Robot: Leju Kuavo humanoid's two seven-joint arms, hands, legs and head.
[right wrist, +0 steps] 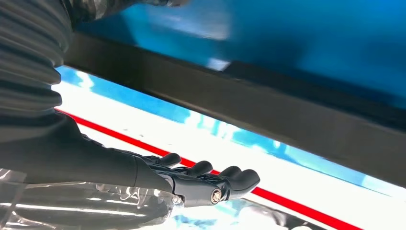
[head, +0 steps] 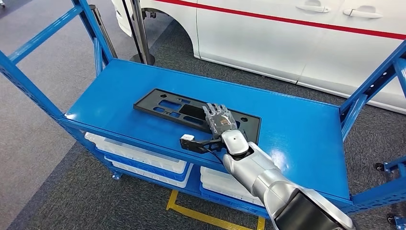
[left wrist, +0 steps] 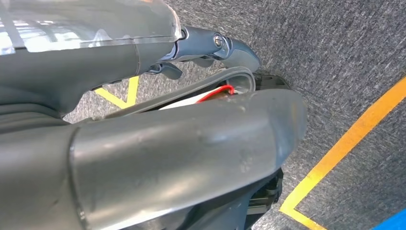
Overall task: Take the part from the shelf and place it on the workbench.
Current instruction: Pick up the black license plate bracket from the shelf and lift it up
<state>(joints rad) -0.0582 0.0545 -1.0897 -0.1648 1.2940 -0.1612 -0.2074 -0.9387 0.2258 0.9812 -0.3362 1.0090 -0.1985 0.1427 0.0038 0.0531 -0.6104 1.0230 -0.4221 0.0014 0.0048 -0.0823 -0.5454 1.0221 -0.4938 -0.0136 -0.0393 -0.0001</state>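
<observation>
At the far left of the head view, grey carpet floor (head: 43, 158) is seen beside the blue shelf (head: 306, 143), whose top deck stretches across the picture between slanted blue uprights. Under the deck, white trays (head: 143, 160) are stacked in blue bins on a lower level, and a yellow floor line (head: 201, 215) is seen below them.

The part (head: 163, 106), a flat black panel with several cut-outs, is laid on the shelf's top deck, left of its middle and running toward the right. Its right end is covered by the right hand (head: 219, 120), which is held just above the panel with the fingers (head: 214, 111) stretched forward and kept side by side. No grasp around the panel is shown; the hand is only seen hovering over it. In the right wrist view the same dark fingers (right wrist: 225, 178) are seen extended and close together, with the dark edge of the part (right wrist: 287, 112) above them.

The silver right arm (head: 268, 179) is brought in from the lower right. Behind the shelf, at the upper right, a white car (head: 287, 38) with a red stripe is parked.

In the left wrist view the left hand (left wrist: 210, 45) is seen against the carpet; whether its fingers are spread or curled cannot be told.
</observation>
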